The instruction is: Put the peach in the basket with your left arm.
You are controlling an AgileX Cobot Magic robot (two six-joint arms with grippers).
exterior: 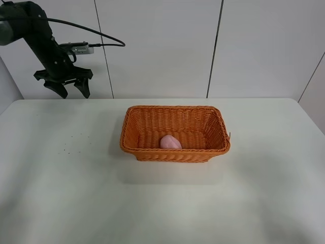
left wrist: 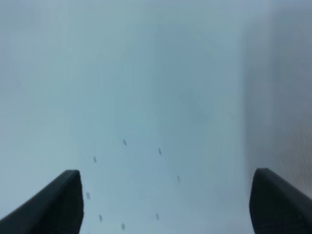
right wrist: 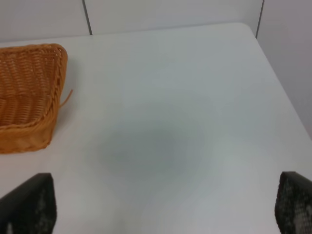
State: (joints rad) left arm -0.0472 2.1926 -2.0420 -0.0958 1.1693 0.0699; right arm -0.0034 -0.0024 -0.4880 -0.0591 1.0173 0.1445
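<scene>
The peach [exterior: 170, 142] lies inside the basket [exterior: 175, 113], on its floor near the front wall and a little left of the middle. The basket stands on the white table [exterior: 61, 193], about midway across it. The left arm [exterior: 38, 35] is raised at the far left corner, well apart from the basket, with its cable [exterior: 96, 34] looping off toward the wall [exterior: 162, 46]. Its left gripper [exterior: 69, 90] points down with the fingers spread apart and nothing between them; the left wrist view shows both fingertips [left wrist: 53, 207] wide apart over bare table marked with a few small dark specks [left wrist: 124, 142]. The right gripper [right wrist: 165, 207] is also spread wide and empty, held back out of the head camera's view, facing the bare table beside the basket's right end. A loose wicker strand [right wrist: 66, 97] sticks out from that corner. Nothing lies between either gripper and the basket.
</scene>
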